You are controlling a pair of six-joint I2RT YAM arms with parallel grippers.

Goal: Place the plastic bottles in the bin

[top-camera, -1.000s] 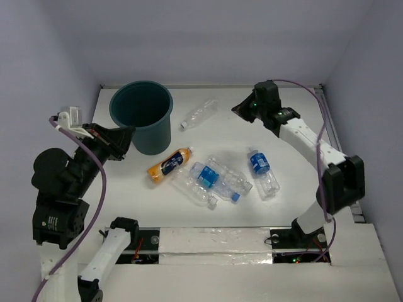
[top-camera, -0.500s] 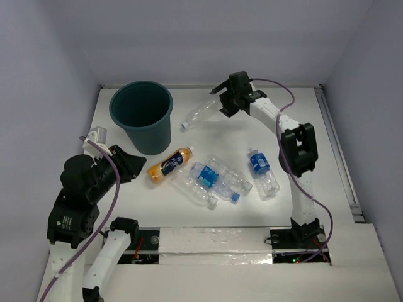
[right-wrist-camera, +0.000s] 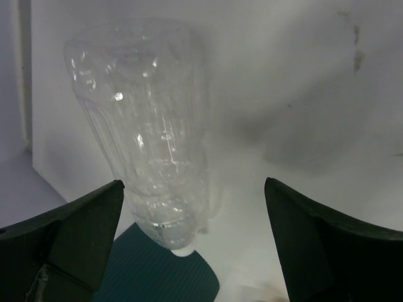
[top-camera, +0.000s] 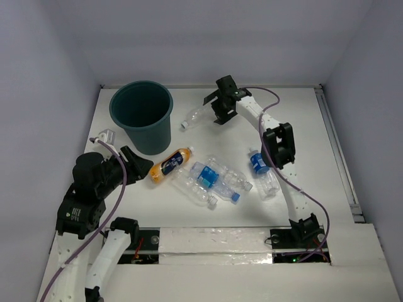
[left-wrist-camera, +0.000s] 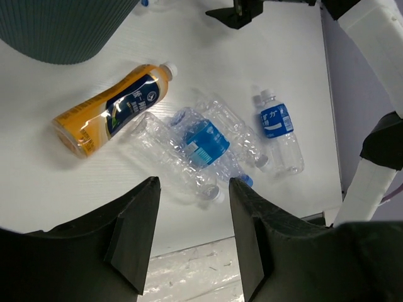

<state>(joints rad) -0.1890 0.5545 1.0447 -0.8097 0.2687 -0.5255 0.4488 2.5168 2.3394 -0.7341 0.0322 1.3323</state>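
Observation:
The dark teal bin (top-camera: 151,135) stands at the back left. A clear bottle (top-camera: 195,115) lies on the table to its right. My right gripper (top-camera: 216,107) hovers over that bottle's base end, wide open. In the right wrist view the clear bottle (right-wrist-camera: 151,126) lies ahead of the jaws, closer to the left finger, cap toward the bin (right-wrist-camera: 157,277). The orange bottle (top-camera: 170,163), a heap of clear and blue-labelled bottles (top-camera: 211,179) and another blue-labelled bottle (top-camera: 261,167) lie mid-table. My left gripper (top-camera: 135,160) is open and empty, left of the orange bottle (left-wrist-camera: 113,110).
White walls enclose the table on the left, back and right. A taped strip (top-camera: 214,242) runs along the near edge between the arm bases. The right arm's purple cable (top-camera: 277,107) arches over the back right of the table.
The right arm swung left along the back to the lone clear bottle and opened wide. The left arm pulled back and lower, away from the bin, and its jaws opened.

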